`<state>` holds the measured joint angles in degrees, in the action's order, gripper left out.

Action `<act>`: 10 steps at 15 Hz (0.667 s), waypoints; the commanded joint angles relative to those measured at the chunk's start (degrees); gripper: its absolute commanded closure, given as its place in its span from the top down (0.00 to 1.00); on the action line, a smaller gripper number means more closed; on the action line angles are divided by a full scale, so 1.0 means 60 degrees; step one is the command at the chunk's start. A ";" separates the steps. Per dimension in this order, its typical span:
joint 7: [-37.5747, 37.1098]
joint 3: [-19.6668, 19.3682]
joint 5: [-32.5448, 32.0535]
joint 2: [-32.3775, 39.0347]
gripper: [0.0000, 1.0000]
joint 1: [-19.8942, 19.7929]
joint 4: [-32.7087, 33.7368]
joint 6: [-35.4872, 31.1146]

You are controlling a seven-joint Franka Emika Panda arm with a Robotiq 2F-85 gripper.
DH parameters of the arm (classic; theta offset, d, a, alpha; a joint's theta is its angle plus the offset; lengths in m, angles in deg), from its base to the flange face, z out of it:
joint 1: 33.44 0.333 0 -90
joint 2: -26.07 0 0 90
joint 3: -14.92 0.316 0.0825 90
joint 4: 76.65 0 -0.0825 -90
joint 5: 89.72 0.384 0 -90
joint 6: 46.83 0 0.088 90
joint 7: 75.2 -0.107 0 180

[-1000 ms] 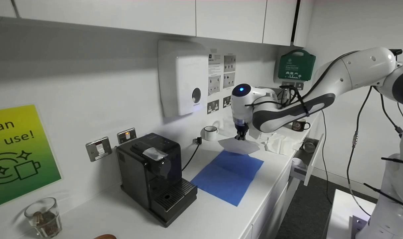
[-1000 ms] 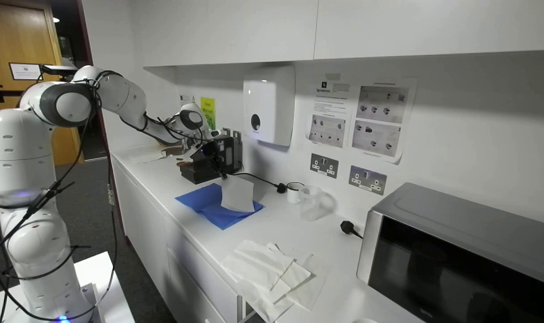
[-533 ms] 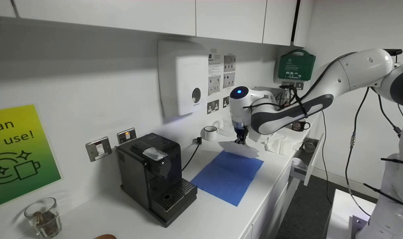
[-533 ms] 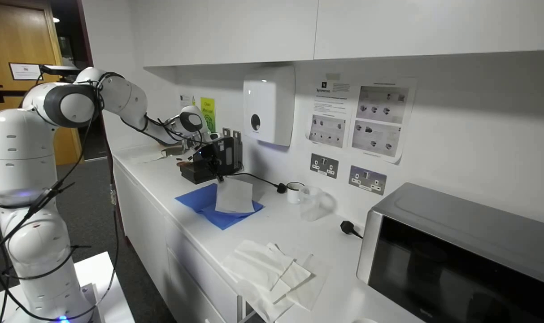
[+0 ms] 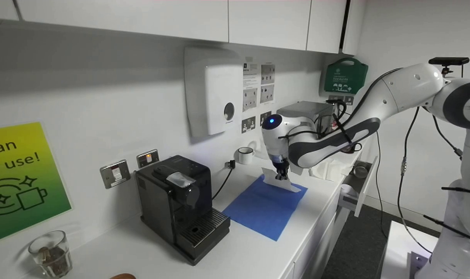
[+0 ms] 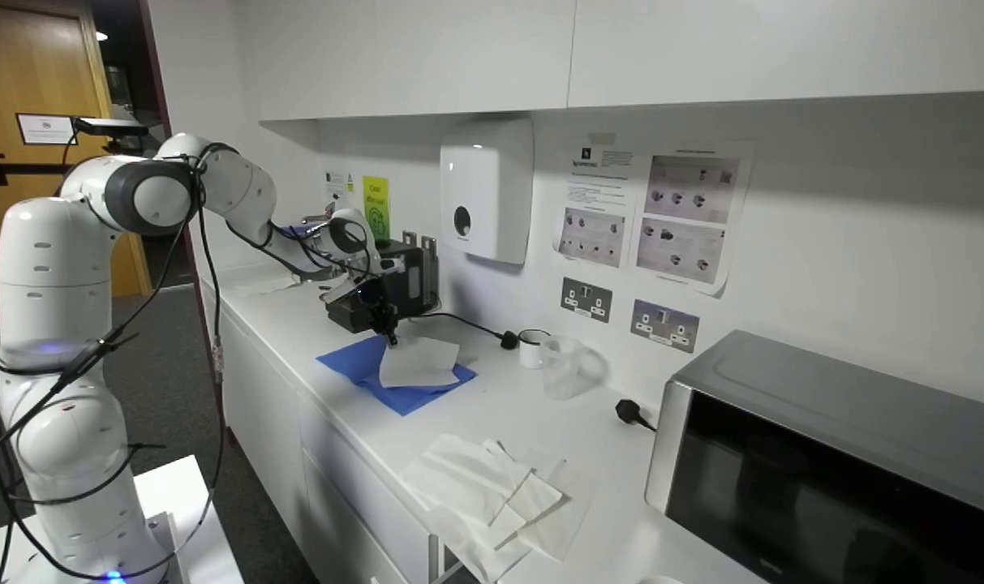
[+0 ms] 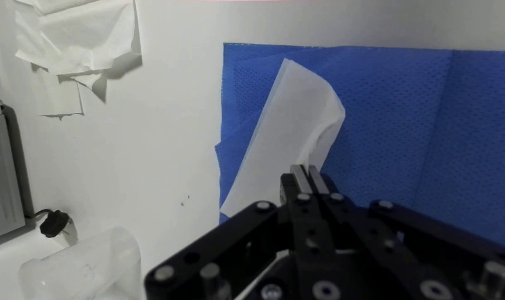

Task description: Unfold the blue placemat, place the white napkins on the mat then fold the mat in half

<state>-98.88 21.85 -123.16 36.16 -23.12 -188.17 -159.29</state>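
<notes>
1. One white napkin [image 7: 283, 129] is sitting clamped in the hand [image 7: 305, 168]; the jaws are closing together on its near edge, and the sheet is buckling slightly just beside the grip.
2. That napkin is slanting over one end of the blue placemat [image 7: 394, 116]. Its far edge is seemingly touching the mat, while the held edge is standing raised; one corner is reaching about to the mat's border.
3. The mat is lying spread on the table [image 7: 173, 104], with the coffee machine [image 5: 161, 197] standing beside its opposite end. Creases are crossing the mat; a layer beneath the napkin is looking askew.
4. More white napkins [image 6: 492, 495] are resting in a loose heap on the table, well apart from the mat.
5. Handling, napkin (judged): looking very light, limp, easily creased. An edge pinch is sufficing; on release it may be clinging to the hand or drifting off the border.
6. Handling, mat (judged): looking thin, light, pliable. For folding, I am favouring a corner or edge of the uncovered end, near the coffee machine; pinching mid-sheet is risking a bunch.
7. Step (judged): laying this sheet is occupying the hand; the fold is pending.
</notes>
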 commanded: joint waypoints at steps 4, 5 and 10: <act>0.0647 0.0015 0.0429 0.0351 0.00 0.0233 0.0289 0.0595; 0.0665 0.0010 0.0453 0.0380 0.26 0.0255 0.0316 0.0671; 0.0761 -0.0016 0.0499 0.0416 0.58 0.0251 0.0401 0.0872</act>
<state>-96.57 21.97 -121.57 37.87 -21.79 -188.03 -156.70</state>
